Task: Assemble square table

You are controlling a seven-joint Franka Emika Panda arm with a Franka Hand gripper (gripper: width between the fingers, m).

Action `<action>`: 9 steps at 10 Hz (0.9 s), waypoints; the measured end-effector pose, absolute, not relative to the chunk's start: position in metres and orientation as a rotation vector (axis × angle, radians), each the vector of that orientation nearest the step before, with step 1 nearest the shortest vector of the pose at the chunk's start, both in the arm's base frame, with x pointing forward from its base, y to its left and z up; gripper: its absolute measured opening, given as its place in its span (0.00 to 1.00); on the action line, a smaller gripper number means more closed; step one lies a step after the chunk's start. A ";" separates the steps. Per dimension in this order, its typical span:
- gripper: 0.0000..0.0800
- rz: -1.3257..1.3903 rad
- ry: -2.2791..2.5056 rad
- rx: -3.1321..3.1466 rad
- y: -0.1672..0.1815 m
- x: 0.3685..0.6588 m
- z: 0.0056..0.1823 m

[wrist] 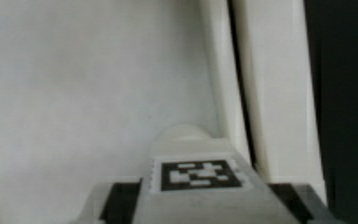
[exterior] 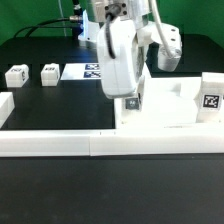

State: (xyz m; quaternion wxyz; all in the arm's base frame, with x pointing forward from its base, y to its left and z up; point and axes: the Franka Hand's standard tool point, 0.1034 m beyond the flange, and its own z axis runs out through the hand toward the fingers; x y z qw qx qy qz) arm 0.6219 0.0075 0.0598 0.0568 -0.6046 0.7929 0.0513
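Matte black table (exterior: 45,115) carries a large smooth white plastic square slab (exterior: 175,100). The gripper (wrist: 202,200) jaws are clenched on a short white tagged block leg (wrist: 197,160).

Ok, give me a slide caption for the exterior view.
Panda arm holds a tagged leg in its jaws at the slab, two more legs at the view's left.

Matt white plastic slab (exterior: 175,105), plastic leg (wrist: 202,150), matt black bench (exterior: 100,190)

White slab (exterior: 172,103); white leg (wrist: 190,142) with black-and-white tag (wrist: 199,173); black table (exterior: 60,190); white border bar (exterior: 55,143).
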 end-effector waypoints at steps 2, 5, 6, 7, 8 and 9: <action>0.36 0.156 2.510 -1.697 0.005 0.622 0.060; 0.37 0.155 2.656 -1.491 0.000 0.619 0.059; 0.37 0.153 2.648 -1.506 0.000 0.618 0.059; 0.45 0.153 2.647 -1.508 0.001 0.618 0.058; 0.68 0.153 2.645 -1.511 0.001 0.618 0.058; 0.77 0.153 2.643 -1.515 0.002 0.618 0.058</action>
